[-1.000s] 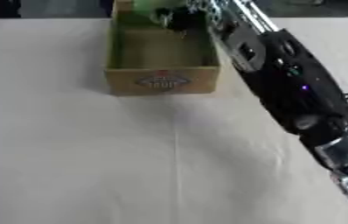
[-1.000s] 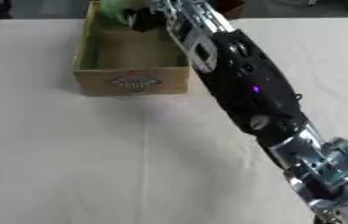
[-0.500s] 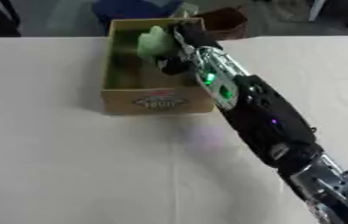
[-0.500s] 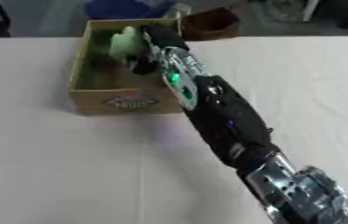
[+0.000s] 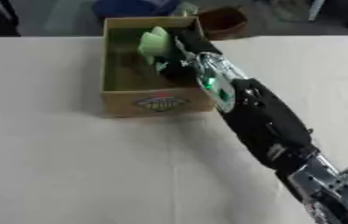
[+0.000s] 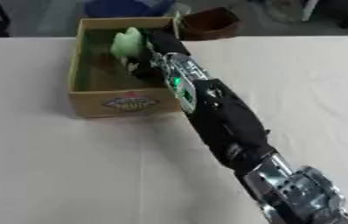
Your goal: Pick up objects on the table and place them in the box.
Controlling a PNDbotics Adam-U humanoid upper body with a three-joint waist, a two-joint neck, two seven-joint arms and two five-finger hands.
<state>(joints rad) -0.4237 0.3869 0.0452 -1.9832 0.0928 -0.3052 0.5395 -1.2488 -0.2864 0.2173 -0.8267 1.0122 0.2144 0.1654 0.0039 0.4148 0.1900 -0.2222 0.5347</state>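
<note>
While the right arm stretches up-frame, its right hand (image 5: 179, 49) sits inside the box (image 5: 155, 103), upper centre, fingers apparently open beside a pale green object (image 5: 155, 42) — hard to be sure. Placing step, I'd say. Next: leave it in the box, back out without clipping the box wall. Right eye view shows more of the brown container (image 6: 208, 24) behind the box. Left hand not visible.

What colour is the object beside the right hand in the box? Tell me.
Pale green object, at the right hand, inside the box; left eye view.
</note>
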